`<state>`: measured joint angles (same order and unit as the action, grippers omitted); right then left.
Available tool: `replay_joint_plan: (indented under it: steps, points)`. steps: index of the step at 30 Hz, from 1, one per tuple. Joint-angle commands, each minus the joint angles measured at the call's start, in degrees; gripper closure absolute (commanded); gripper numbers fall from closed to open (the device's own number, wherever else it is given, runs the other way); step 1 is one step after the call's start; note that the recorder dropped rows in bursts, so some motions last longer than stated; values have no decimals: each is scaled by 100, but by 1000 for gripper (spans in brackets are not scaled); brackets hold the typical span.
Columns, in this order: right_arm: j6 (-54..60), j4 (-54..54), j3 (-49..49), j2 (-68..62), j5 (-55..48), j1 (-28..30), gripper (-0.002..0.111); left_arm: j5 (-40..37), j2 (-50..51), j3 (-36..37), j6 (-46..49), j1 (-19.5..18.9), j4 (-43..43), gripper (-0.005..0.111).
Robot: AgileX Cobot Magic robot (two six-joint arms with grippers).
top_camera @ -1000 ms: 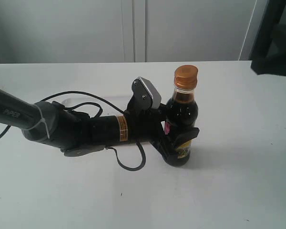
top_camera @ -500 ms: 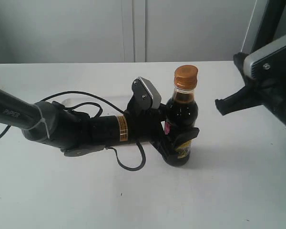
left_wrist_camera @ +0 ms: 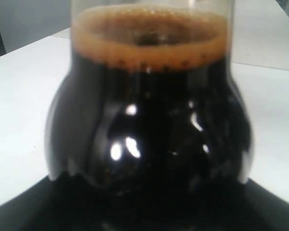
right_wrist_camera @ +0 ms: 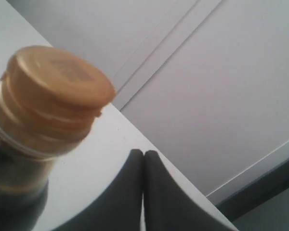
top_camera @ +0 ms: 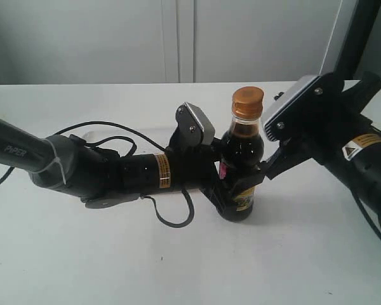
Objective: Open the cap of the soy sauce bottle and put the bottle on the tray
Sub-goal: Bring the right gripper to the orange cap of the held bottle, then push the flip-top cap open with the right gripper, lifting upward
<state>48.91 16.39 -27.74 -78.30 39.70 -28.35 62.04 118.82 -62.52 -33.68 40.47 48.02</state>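
Standing upright on the white table (top_camera: 317, 254), the soy sauce bottle (top_camera: 242, 162) is sitting just right of centre in the exterior view, cap (top_camera: 248, 101) shut on top. Left gripper (top_camera: 232, 190) is coming in from 9 o'clock, arm lying low along the table, and is pinching the bottle's lower body at label height; one black finger (top_camera: 249, 179) is wrapping across the front of the label. Left wrist view is filling up with the dark liquid and its foam line, bottle (left_wrist_camera: 149, 110) right against the camera, fingers themselves not resolvable there.

Right gripper (top_camera: 272, 166) is reaching in from 3 o'clock, tips sitting at the bottle's shoulder, below the cap. Contact with the glass: can't tell from the exterior view. In the right wrist view its two dark fingers (right_wrist_camera: 130, 192) are pressed together, no gap, holding nothing; the cap (right_wrist_camera: 50, 98) is sitting just beside them, apart, lid down and flush.

Grey cabinet doors (top_camera: 178, 38) are running behind the table at 12 o'clock.
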Motion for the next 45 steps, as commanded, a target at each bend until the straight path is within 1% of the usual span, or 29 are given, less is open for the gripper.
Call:
replay_joint_plan:
  steps: [1, 3, 12, 25, 31, 34, 41, 45]
  points:
    - [379, 186, -140, -20, -220, -193, 108, -511, 55, 60, -36, 18, 212, 107]
    - [529, 231, -192, -31, -242, -247, 108, -511, 55, 60, -36, 18, 212, 107]
    - [530, 222, -250, -31, -332, -257, 108, -511, 55, 60, -86, 18, 212, 107]
    - [324, -50, -250, -31, -354, -257, 108, -511, 55, 60, -98, 18, 212, 107]
    - [335, -19, -347, -31, -368, -477, 108, -511, 55, 60, -98, 18, 212, 107]
    - [345, -19, -369, 27, -368, -477, 108, -511, 55, 60, -98, 18, 212, 107]
    - [485, -9, -383, 146, -545, -477, 108, -511, 55, 60, -111, 18, 212, 107]
    - [485, -9, -570, 244, -658, -477, 108, -522, 55, 60, -122, 18, 212, 107]
